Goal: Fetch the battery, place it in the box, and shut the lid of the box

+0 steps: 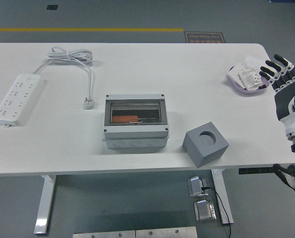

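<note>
The right robot hand hangs at the worktop's right edge, fingers spread wide and holding nothing. Just left of its fingertips sits a purple tray with small white items; which is the battery cannot be told. The grey box lies well to the left of the robot hand, lid apparently down over something orange. With the lid down, a carried battery would have nowhere to go. A sideways sweep could nudge the tray off the edge.
</note>
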Controlling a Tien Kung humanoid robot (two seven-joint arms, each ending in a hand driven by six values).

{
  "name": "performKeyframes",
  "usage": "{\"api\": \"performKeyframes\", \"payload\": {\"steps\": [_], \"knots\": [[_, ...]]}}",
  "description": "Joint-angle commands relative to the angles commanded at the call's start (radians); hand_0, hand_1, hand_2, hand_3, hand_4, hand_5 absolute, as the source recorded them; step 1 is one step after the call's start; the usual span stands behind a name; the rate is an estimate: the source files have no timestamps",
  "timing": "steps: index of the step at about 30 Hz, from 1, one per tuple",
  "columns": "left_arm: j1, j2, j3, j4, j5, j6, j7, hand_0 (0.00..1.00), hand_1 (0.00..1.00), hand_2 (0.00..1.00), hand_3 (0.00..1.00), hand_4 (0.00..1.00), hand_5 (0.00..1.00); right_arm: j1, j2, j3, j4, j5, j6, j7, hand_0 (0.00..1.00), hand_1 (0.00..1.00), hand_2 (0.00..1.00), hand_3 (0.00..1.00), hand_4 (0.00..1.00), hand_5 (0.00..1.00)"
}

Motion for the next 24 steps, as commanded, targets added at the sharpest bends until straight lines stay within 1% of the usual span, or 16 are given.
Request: {"api": "performKeyframes", "payload": {"steps": [2, 3, 4, 6, 7, 8, 9, 11, 14, 15, 16, 18, 20, 21, 24], "knots": [[0.000, 0.000, -0.003, 0.000, 0.002, 0.000, 0.000, 0.634, 0.703, 0.654, 0.636, 0.689, 0.225, 0.017, 0.006, -0.001, -0.001, -0.072, -0.010, -0.041, 0.723, 0.666, 0.686, 0.731, 0.924, 0.998], [0.000, 0.000, -0.004, 0.000, 0.003, 0.000, 0.000, 0.634, 0.702, 0.654, 0.635, 0.689, 0.226, 0.023, 0.008, -0.001, -0.003, -0.096, -0.011, -0.053, 0.702, 0.651, 0.672, 0.716, 0.921, 0.998], [-0.001, 0.001, -0.006, 0.000, 0.006, 0.000, 0.001, 0.634, 0.702, 0.654, 0.635, 0.689, 0.226, 0.033, 0.011, -0.002, -0.008, -0.138, -0.010, -0.074, 0.702, 0.651, 0.672, 0.716, 0.921, 0.998], [-0.002, 0.002, -0.009, 0.000, 0.007, 0.001, 0.000, 0.634, 0.702, 0.654, 0.635, 0.689, 0.226, 0.052, 0.014, -0.002, -0.029, -0.212, 0.008, -0.096, 0.702, 0.651, 0.672, 0.716, 0.921, 0.998], [-0.003, 0.003, -0.009, 0.000, 0.007, 0.000, -0.001, 0.634, 0.702, 0.654, 0.635, 0.689, 0.226, 0.058, 0.014, -0.002, -0.045, -0.236, 0.027, -0.097, 0.702, 0.651, 0.672, 0.716, 0.921, 0.998], [-0.004, 0.004, -0.009, 0.000, 0.007, 0.000, -0.002, 0.634, 0.702, 0.654, 0.635, 0.689, 0.226, 0.062, 0.013, -0.003, -0.059, -0.239, 0.047, -0.095, 0.702, 0.651, 0.672, 0.716, 0.921, 0.998], [-0.004, 0.004, -0.007, 0.000, 0.006, 0.000, -0.002, 0.636, 0.703, 0.654, 0.636, 0.689, 0.225, 0.063, 0.011, -0.005, -0.068, -0.223, 0.063, -0.092, 0.693, 0.651, 0.677, 0.700, 0.901, 0.998], [-0.006, 0.007, -0.004, 0.000, 0.005, 0.000, -0.002, 0.636, 0.703, 0.654, 0.636, 0.689, 0.225, 0.060, 0.004, -0.010, -0.083, -0.174, 0.107, -0.087, 0.693, 0.651, 0.677, 0.700, 0.901, 0.998], [-0.007, 0.010, 0.001, 0.000, 0.001, -0.001, -0.002, 0.636, 0.703, 0.654, 0.636, 0.689, 0.225, 0.037, -0.010, -0.011, -0.081, -0.104, 0.167, -0.084, 0.693, 0.651, 0.677, 0.700, 0.901, 0.998], [-0.008, 0.010, 0.001, 0.000, 0.002, -0.001, -0.002, 0.637, 0.703, 0.654, 0.637, 0.689, 0.225, 0.024, -0.015, -0.009, -0.074, -0.082, 0.175, -0.079, 0.716, 0.667, 0.704, 0.712, 0.810, 0.839], [-0.008, 0.011, -0.001, 0.000, 0.005, 0.000, -0.001, 0.637, 0.703, 0.654, 0.637, 0.689, 0.225, 0.013, -0.018, -0.005, -0.065, -0.075, 0.174, -0.074, 0.716, 0.667, 0.704, 0.712, 0.810, 0.839], [-0.008, 0.012, -0.004, 0.000, 0.009, 0.000, 0.001, 0.637, 0.703, 0.654, 0.637, 0.689, 0.225, -0.002, -0.022, 0.003, -0.049, -0.089, 0.158, -0.055, 0.716, 0.667, 0.704, 0.712, 0.810, 0.839], [-0.006, 0.012, -0.009, 0.000, 0.014, 0.001, 0.003, 0.637, 0.703, 0.654, 0.637, 0.689, 0.225, -0.005, -0.021, 0.008, -0.041, -0.123, 0.120, -0.021, 0.716, 0.667, 0.704, 0.712, 0.810, 0.839], [-0.005, 0.012, -0.011, 0.000, 0.016, 0.002, 0.005, 0.635, 0.703, 0.654, 0.637, 0.689, 0.226, -0.001, -0.019, 0.007, -0.040, -0.140, 0.095, -0.001, 0.710, 0.660, 0.691, 0.703, 0.794, 0.789], [-0.005, 0.011, -0.015, 0.000, 0.019, 0.002, 0.006, 0.635, 0.703, 0.654, 0.637, 0.689, 0.226, 0.021, -0.006, -0.003, -0.046, -0.161, 0.033, 0.045, 0.710, 0.660, 0.691, 0.703, 0.794, 0.789]]}}
